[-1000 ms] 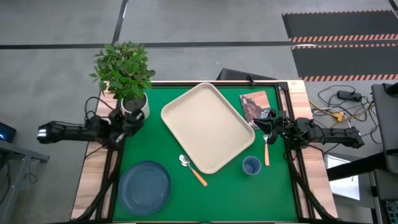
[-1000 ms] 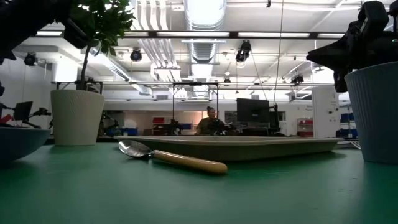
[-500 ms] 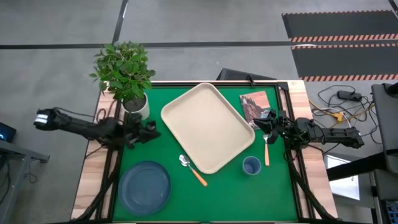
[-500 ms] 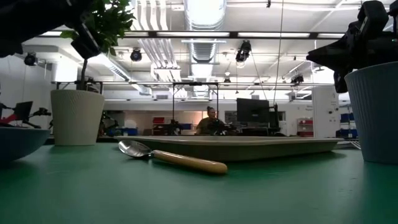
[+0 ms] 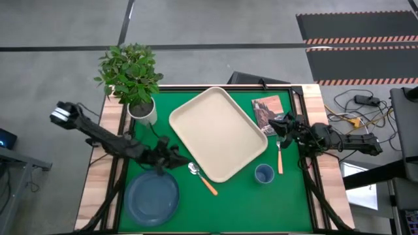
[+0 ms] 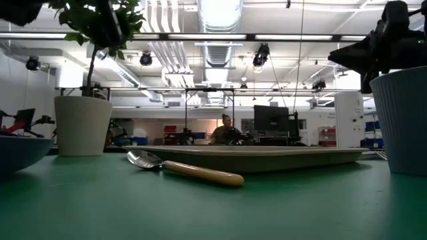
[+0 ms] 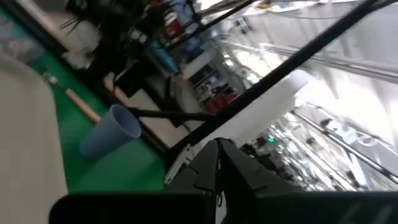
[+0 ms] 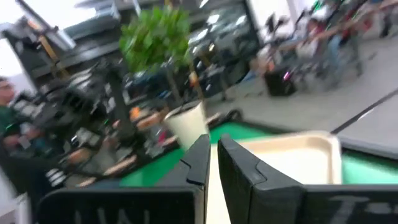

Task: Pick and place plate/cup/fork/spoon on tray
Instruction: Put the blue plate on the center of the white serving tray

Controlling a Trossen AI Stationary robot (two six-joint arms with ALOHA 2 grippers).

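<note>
The blue plate (image 5: pixel 152 196) lies at the near left of the green mat. The spoon (image 5: pixel 202 178) lies beside the cream tray's (image 5: pixel 219 132) near edge, bowl toward the plate. The blue cup (image 5: pixel 264 173) stands near the tray's near right corner, and the fork (image 5: pixel 279 156) lies just right of it. My left gripper (image 5: pixel 176 159) is shut, above the mat between the plate's far rim and the spoon's bowl. My right gripper (image 5: pixel 275 125) is shut, level, by the fork's tined end, and I see no hold on it.
A potted plant (image 5: pixel 134 78) in a white pot (image 5: pixel 142 112) stands at the far left corner. A brown-covered book (image 5: pixel 268 111) lies right of the tray. In the low view the spoon (image 6: pixel 183 170) lies in front of the tray (image 6: pixel 267 157).
My left gripper has swung from beside the white pot toward the table's right and near edges, ending over the mat between the plate and the spoon. The plate, cup, fork, spoon and tray have stayed where they were.
</note>
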